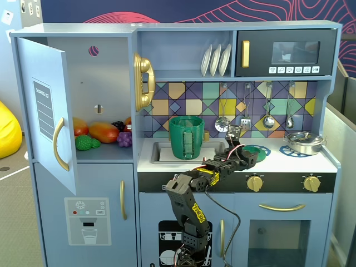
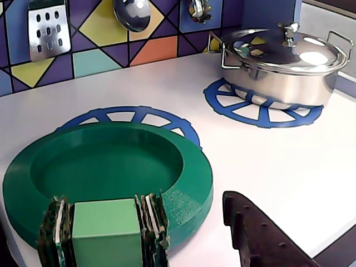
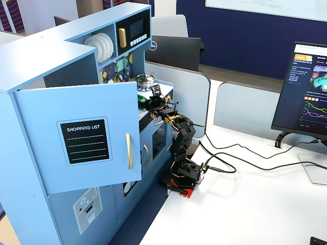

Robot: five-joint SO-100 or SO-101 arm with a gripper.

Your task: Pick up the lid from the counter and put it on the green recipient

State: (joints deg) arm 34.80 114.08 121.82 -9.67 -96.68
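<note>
Lid (image 2: 111, 167) lies flat on the white counter (image 2: 278, 167) of the toy kitchen, over the left blue burner print (image 2: 139, 114), which shows only as an arc behind it. In the wrist view it presents a broad rim around a shallow round hollow; the strap handle is not clearly visible from here, possibly hidden at the near edge.

Gripper (image 2: 183, 228): jaws spread. The green-padded finger sits on or just over the lid's near rim; the dark serrated finger hangs outside the rim, over bare counter. Nothing is pinched yet.

Handling estimate: printed plastic, so light and stiff, not fragile. The surface looks smooth, so a shallow pinch could slip. The near rim edge seems the best hold, pinched between hollow and outer wall.

Green pot (image 1: 186, 137) stands in the sink (image 1: 161, 153), to the left in a fixed view, well apart from the lid. Steel pan (image 2: 283, 61) sits on the right burner, clear of the route.
</note>
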